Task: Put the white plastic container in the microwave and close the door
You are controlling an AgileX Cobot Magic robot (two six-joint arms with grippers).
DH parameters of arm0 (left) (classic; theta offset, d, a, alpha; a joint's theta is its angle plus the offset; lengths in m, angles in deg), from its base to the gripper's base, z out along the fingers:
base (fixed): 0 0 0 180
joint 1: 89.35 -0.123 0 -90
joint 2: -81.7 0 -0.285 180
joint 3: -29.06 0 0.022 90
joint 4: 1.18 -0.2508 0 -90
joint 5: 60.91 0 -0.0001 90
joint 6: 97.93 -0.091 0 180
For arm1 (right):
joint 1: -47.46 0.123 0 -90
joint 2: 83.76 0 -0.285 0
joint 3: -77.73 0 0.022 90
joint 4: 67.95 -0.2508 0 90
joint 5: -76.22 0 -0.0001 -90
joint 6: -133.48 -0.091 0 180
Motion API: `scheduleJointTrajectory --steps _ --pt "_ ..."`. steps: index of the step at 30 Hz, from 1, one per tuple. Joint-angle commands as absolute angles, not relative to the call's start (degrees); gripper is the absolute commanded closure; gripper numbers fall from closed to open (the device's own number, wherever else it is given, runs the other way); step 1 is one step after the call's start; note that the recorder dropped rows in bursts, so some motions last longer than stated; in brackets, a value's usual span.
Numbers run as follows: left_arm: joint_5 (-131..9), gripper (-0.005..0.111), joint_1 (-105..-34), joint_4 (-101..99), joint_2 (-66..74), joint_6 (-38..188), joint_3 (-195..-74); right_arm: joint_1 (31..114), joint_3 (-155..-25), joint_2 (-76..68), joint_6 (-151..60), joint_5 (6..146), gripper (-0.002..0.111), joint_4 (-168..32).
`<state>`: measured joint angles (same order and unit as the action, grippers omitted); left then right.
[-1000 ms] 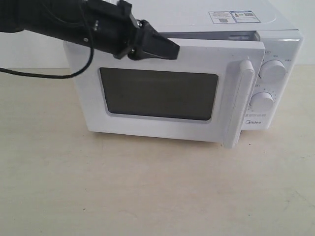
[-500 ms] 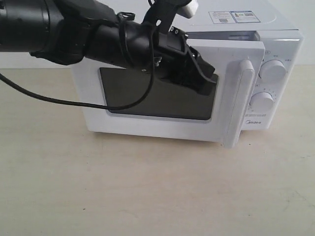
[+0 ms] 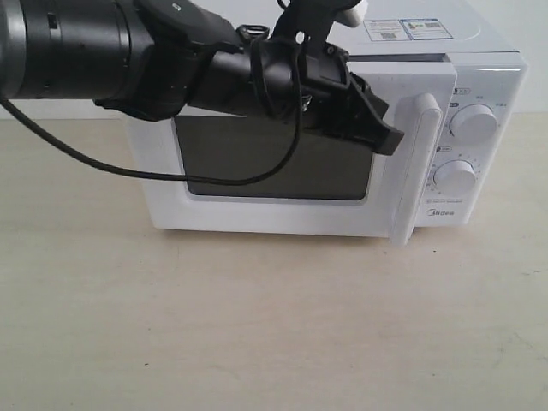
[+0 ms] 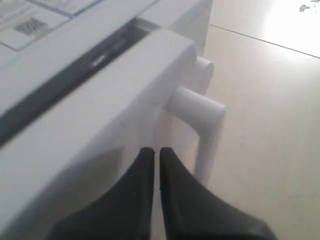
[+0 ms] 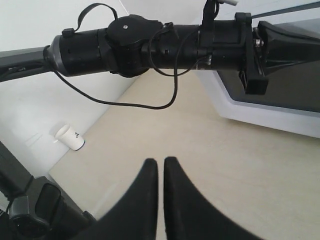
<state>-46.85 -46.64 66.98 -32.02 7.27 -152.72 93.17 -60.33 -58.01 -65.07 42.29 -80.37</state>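
The white microwave [image 3: 479, 64] stands at the back of the table. Its door [image 3: 274, 218] is almost flush with the body, a thin dark gap [image 4: 65, 80] still showing along the top edge. My left gripper [image 3: 392, 137] is shut with nothing in it, its tips against the door face just beside the long white handle [image 3: 413, 171]; the handle [image 4: 202, 115] shows close ahead of the tips [image 4: 156, 151] in the left wrist view. The white plastic container is out of view. My right gripper [image 5: 160, 162] hangs shut and empty above the tabletop.
Two round knobs [image 3: 473, 122] sit on the microwave's right panel. The left arm [image 5: 150, 47] stretches across in front of the door window [image 3: 257, 167]. A white paper cup [image 5: 70, 137] stands on the table. Light tabletop [image 3: 257, 325] spreads in front.
The left arm has swung right and down across the door, from its upper middle to beside the handle. The door has moved in toward the microwave body.
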Motion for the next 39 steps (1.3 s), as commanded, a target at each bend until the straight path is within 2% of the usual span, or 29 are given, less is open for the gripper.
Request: scheduleJointTrajectory --steps 1,6,10,14,17,20,25,29,39 --pt "-48.76 0.102 -46.89 68.11 -33.41 7.21 -154.77 93.20 -60.24 -58.13 -65.00 42.18 0.108 -79.83" --pt "-48.26 0.102 -46.89 68.24 -33.29 7.07 -154.76 93.20 -60.24 -58.13 -65.09 42.19 0.108 -79.31" --pt "-37.53 0.102 -46.89 65.65 -29.10 9.50 -154.42 93.20 -60.24 -58.13 -67.84 41.32 0.108 -76.20" --pt "-32.82 0.102 -46.89 47.53 -19.61 27.40 -151.64 93.20 -60.24 -56.82 -73.91 42.47 0.108 -67.15" --pt "-29.13 0.102 -46.89 32.26 -10.67 41.80 -148.36 93.20 -60.24 -48.74 -73.17 49.51 0.108 -66.01" --pt "-26.13 0.102 -46.89 11.53 -1.03 62.36 -143.62 93.10 -60.24 -35.93 -73.01 63.06 0.108 -60.52" --pt "-21.01 0.102 -46.89 -2.95 10.81 77.17 -136.66 92.35 -60.24 -22.01 -76.66 74.20 0.108 -56.11" --pt "-19.36 0.102 -47.01 -7.79 20.13 84.64 -130.62 88.14 -60.24 -15.00 -76.66 77.88 0.108 -56.11" --pt "-19.08 0.102 -47.01 -8.33 37.89 91.74 -120.37 77.76 -60.24 -13.60 -76.29 87.54 0.108 -60.13"
